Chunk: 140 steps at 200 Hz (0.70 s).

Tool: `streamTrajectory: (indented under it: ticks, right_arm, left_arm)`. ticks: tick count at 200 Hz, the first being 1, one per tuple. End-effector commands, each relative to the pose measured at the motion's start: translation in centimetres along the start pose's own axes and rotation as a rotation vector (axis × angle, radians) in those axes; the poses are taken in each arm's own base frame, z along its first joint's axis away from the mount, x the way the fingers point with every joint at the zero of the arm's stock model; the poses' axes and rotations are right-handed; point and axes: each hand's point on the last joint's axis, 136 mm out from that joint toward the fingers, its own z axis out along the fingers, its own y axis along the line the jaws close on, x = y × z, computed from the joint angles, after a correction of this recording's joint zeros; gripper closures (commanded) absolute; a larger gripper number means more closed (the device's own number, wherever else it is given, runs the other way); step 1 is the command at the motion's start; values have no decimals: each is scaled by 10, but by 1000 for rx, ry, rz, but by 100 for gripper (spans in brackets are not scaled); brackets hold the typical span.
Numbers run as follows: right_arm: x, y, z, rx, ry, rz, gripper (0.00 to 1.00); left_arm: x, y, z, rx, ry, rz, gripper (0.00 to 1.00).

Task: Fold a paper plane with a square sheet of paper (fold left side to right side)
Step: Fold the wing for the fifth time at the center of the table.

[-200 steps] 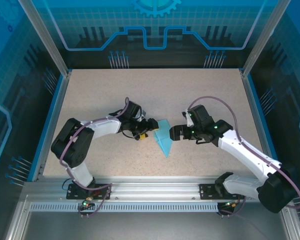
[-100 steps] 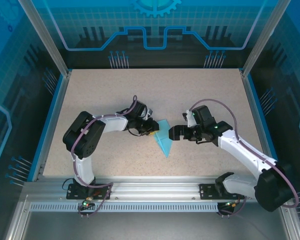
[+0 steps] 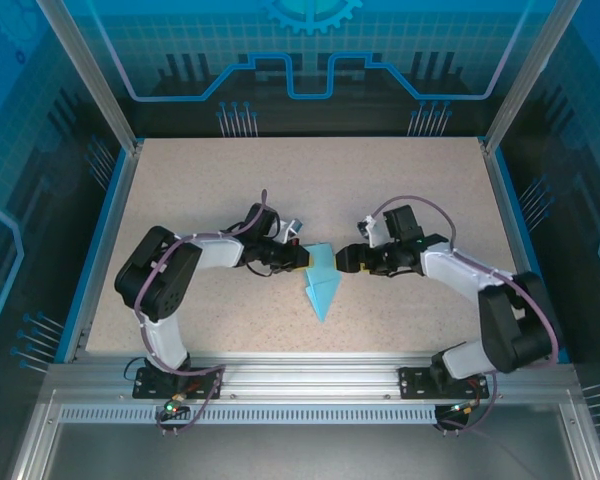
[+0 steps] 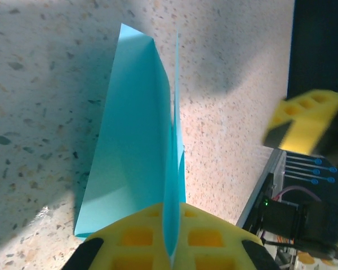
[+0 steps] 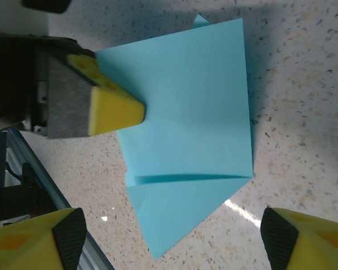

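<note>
The cyan sheet of paper (image 3: 322, 282) sits mid-table, folded into a pointed kite shape with its tip toward the near edge. My left gripper (image 3: 302, 258) is shut on its left edge. In the left wrist view the yellow pads (image 4: 129, 244) pinch a raised flap, and the rest of the paper (image 4: 132, 146) slopes down to the table. My right gripper (image 3: 346, 258) hovers open just right of the paper. In the right wrist view the paper (image 5: 186, 107) shows a crease across it, beyond the wide-apart fingertips (image 5: 312, 239), with the left gripper's yellow finger (image 5: 110, 107) on its corner.
The speckled beige table (image 3: 410, 190) is ringed by blue side rails (image 3: 105, 235) and a metal frame along the near edge (image 3: 300, 375). Both arm bases are bolted there. Bare table lies beyond and beside the paper.
The left gripper has closed on the paper's left edge and lifted a flap. The paper has shifted slightly left. The right gripper has moved closer and its jaws have narrowed a little.
</note>
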Motion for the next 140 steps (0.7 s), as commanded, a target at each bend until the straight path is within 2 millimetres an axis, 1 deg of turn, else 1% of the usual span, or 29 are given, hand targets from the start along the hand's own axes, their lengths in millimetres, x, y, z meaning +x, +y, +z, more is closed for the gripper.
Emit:
streamTrajectory:
  ticks: [1,23,56,88,106,112,130,140]
  right_arm:
    - [-27,14,6,-100,-49,-86,20]
    - [-32,5,20,-103,-38,-94,22]
    - [-37,-2,38,-142,-26,-103,22]
    - [-40,0,50,-207,-2,-103,23]
    - [-34,0,54,-230,22,-98,24]
    - [-33,1,54,-240,29,-97,25]
    - [-28,4,53,-273,52,-88,34]
    - [-28,7,51,-273,52,-94,37]
  left_arm:
    - [6,-19,-7,92,20,111,100]
    - [8,-17,-7,99,26,118,100]
    - [11,-15,-6,105,33,117,100]
    - [11,-15,-6,106,36,118,100]
    - [11,-14,-5,105,36,118,100]
    - [12,-13,-5,104,39,116,100]
    - [12,-11,-4,95,40,110,100]
    - [12,-8,-3,87,39,107,100]
